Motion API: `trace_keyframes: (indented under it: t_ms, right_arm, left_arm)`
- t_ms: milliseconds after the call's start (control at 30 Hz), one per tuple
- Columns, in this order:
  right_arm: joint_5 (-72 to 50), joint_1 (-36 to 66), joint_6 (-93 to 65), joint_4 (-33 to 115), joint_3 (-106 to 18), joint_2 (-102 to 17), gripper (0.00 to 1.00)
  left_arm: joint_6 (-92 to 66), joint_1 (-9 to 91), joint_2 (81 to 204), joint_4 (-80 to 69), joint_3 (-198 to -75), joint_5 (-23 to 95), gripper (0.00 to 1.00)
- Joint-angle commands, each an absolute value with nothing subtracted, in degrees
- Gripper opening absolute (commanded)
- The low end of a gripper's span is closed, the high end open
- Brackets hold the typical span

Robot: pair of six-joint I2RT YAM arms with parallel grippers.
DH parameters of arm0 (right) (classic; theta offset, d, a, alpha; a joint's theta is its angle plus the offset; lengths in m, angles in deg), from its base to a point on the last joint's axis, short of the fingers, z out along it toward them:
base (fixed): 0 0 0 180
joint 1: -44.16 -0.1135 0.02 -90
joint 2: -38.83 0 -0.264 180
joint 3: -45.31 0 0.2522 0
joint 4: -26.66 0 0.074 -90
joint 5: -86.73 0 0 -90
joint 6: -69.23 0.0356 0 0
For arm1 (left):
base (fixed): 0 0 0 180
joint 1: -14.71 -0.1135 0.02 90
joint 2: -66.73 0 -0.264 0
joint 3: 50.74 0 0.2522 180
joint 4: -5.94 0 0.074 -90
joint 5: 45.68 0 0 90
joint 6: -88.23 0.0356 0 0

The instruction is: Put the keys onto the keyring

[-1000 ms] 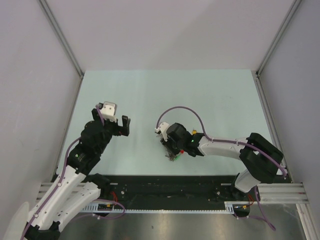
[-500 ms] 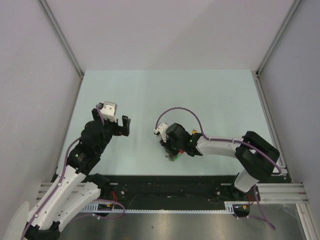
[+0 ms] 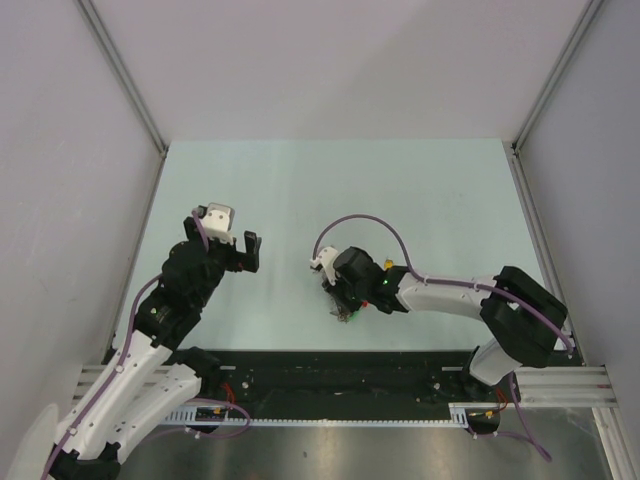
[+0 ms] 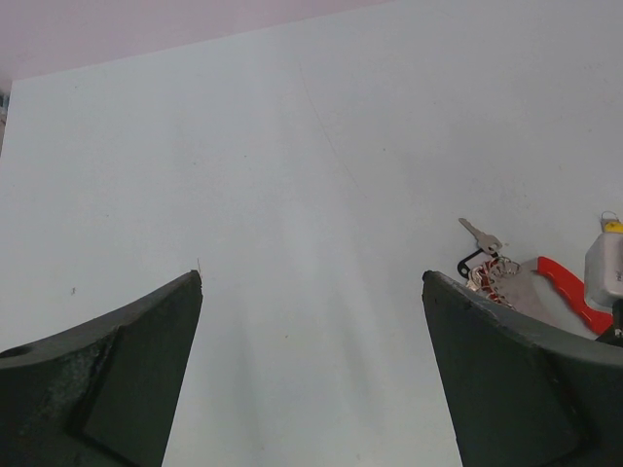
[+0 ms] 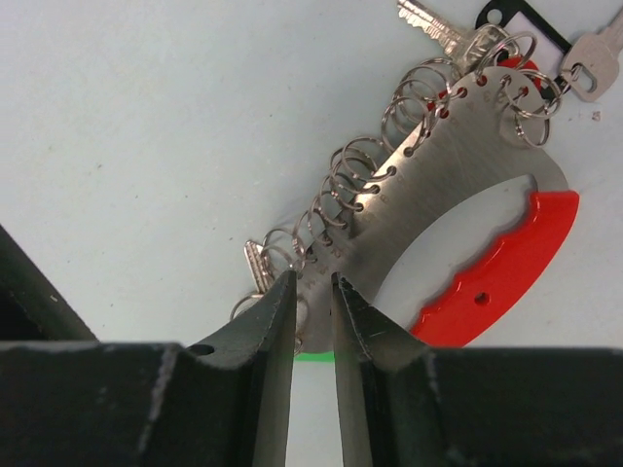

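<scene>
Right gripper (image 5: pixel 311 282), nearest the arm bases: the fingers stand drawn in to a narrow slit around a green sliver, apparently the plastic head of a green key (image 5: pixel 311 357), at the near edge of the keyring (image 5: pixel 467 165). The keyring lies flat on the table (image 3: pixel 400 190), just ahead of this gripper: a grey metal fan-shaped plate with a red curved band (image 5: pixel 496 263) on its right side. Along its left curved edge runs a row of small split rings (image 5: pixel 360 175). One silver key (image 5: pixel 258 265) hangs at the near end of the row, touching the left finger. Two more silver keys (image 5: pixel 433 24) and a black tag outline (image 5: pixel 521 19) sit at the far end. Left gripper (image 4: pixel 311 282), farther back and well to the left: fingers spread wide, nothing between them, above bare table.
</scene>
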State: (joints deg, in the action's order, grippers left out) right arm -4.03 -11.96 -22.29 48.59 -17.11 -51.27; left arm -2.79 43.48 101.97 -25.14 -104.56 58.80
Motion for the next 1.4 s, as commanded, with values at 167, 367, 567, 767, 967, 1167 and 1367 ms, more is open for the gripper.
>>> trace_keyframes:
  t_ms: [167, 367, 567, 767, 967, 1167, 1367]
  right_arm:
    - [-3.45, -13.67, -21.3, 50.27, -19.25, -51.25, 0.25]
    - [-3.54, -13.94, -21.04, 47.46, -19.25, -53.18, 0.25]
    - [-1.6, -14.02, -21.04, 47.9, -19.25, -54.42, 0.22]
    - [-2.4, -14.2, -21.56, 47.89, -19.51, -52.05, 0.01]
    - [0.5, -14.38, -26.29, 52.01, -22.05, -47.83, 0.0]
    - [5.42, -15.52, -35.43, 58.43, -26.27, -47.03, 0.0]
    - [9.81, -16.84, -40.81, 61.08, -27.77, -47.74, 0.0]
  left_arm:
    - [-1.95, 42.75, 102.06, -24.25, -104.49, 57.41, 1.0]
    - [-1.95, 42.83, 102.15, -24.34, -104.49, 57.41, 1.0]
    - [-1.95, 42.75, 102.15, -24.25, -104.49, 57.24, 1.0]
    - [-1.95, 42.66, 102.5, -24.25, -104.49, 56.89, 1.0]
    - [-2.03, 42.66, 102.5, -24.25, -104.49, 56.45, 1.0]
    - [-3.7, 42.66, 102.24, -24.08, -104.14, 54.78, 1.0]
    - [-4.4, 42.66, 101.62, -23.99, -103.79, 54.08, 1.0]
